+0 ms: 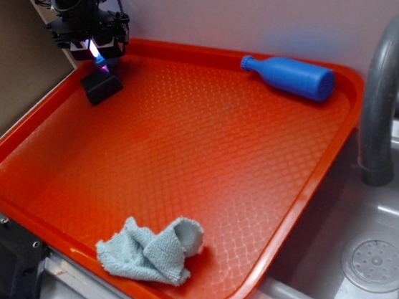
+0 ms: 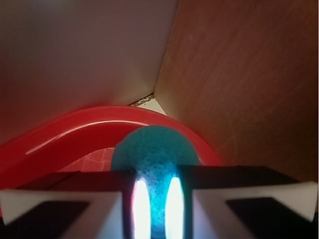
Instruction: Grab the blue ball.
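Fuzzy, knitted-looking blue ball (image 2: 152,159) sits pinched between the glowing fingers (image 2: 141,206) of the black gripper (image 1: 97,60), at the far left corner of the orange textured plastic tray (image 1: 207,156), just above a small black block (image 1: 101,86). The narrowed jaws press its sides. It looks light, soft and squashy, unlikely to slip; a grip across its middle suits it best.

The blue ball (image 2: 152,159), fuzzy and round, is sitting between two glowing pads. It's seemingly lying near the tray's far corner.
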`<state>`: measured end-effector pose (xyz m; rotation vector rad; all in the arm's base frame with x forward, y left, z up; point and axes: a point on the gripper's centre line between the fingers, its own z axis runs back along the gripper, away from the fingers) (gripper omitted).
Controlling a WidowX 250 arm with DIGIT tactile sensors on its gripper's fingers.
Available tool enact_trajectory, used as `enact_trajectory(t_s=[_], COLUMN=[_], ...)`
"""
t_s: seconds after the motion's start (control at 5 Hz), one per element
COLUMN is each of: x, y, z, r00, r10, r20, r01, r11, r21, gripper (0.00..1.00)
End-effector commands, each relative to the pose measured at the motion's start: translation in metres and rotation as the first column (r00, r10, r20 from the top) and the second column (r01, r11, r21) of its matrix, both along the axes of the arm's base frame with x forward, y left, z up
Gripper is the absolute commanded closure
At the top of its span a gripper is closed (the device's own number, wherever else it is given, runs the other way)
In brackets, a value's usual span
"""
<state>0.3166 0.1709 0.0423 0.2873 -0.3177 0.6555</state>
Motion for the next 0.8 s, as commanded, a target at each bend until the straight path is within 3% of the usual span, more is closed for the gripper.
enact_trajectory(t_s=[0.0,0.2,0.4,0.6], x=[-0.045,-0.084,-0.109,-0.120], y=[-0.082,-0.114,-0.140,-0.153], z=[0.103,0.158,0.182,0.176], r00=[0.990,0.940,0.875,0.823], r10=[-0.134,-0.325,-0.466,-0.548], r20=[-0.031,-0.098,-0.131,-0.152], r01=[0.132,0.306,0.438,0.511], r11=[0.989,0.936,0.877,0.830], r21=[-0.069,-0.172,-0.198,-0.224], gripper=[1.00,1.00,1.00,1.00])
